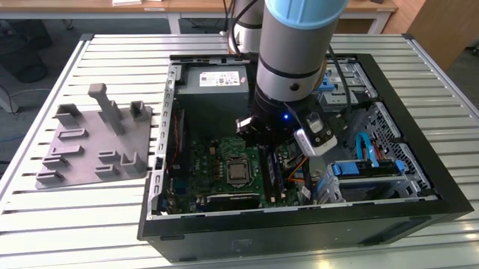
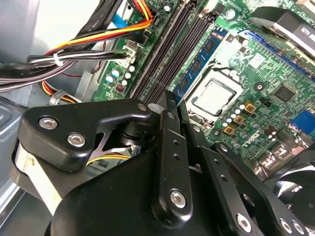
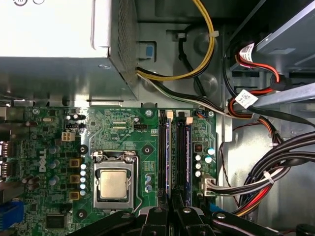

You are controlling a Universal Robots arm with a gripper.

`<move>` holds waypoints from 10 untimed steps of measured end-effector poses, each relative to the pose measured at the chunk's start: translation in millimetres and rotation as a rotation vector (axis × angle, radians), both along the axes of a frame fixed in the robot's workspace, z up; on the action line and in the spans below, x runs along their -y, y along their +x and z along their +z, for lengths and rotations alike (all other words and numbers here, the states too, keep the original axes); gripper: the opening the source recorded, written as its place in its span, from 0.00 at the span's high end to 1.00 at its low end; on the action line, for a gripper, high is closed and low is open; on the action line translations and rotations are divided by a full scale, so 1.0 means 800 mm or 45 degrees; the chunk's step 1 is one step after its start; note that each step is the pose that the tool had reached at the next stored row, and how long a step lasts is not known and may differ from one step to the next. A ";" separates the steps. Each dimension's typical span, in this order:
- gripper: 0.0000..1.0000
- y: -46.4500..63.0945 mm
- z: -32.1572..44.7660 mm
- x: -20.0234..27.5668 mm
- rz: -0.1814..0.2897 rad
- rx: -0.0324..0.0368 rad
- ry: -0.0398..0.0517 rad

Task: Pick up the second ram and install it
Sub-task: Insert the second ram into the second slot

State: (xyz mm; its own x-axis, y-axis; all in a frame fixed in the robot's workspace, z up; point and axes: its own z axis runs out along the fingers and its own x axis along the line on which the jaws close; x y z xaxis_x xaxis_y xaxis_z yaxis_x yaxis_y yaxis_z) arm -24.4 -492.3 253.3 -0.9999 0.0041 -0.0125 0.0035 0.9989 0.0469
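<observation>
Two blue-green sticks stand upright at the black slots beside the processor socket (image 3: 113, 184). The second ram (image 3: 188, 157) is the stick farther from the socket and is held higher than its neighbour (image 3: 169, 157). In the second wrist view the neighbour (image 2: 199, 64) shows its dark chips. My gripper (image 2: 167, 98) is low inside the open computer case (image 1: 389, 216), right over the slot rails beside that neighbour. Its black fingers (image 3: 157, 216) are drawn together, and the second ram is pinched between them. The arm's wrist (image 1: 273, 134) hides the fingertips in the exterior view.
A grey tray (image 1: 75, 162) with upright blocks lies on the slatted table at the exterior view's left. Bundled cables (image 3: 266, 172) run close to the slots on the far side from the socket. The power supply (image 1: 213, 84) and drive cage (image 1: 374, 168) flank the motherboard.
</observation>
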 end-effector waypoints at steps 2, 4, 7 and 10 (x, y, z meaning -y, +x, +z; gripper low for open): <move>0.86 0.000 -0.0012 0.0000 0.000 0.0001 0.000; 0.86 0.000 -0.0025 0.0000 0.000 0.0001 0.000; 0.86 0.000 -0.0049 0.0000 0.000 0.0000 0.000; 0.86 0.000 -0.0083 0.0000 0.000 0.0000 0.000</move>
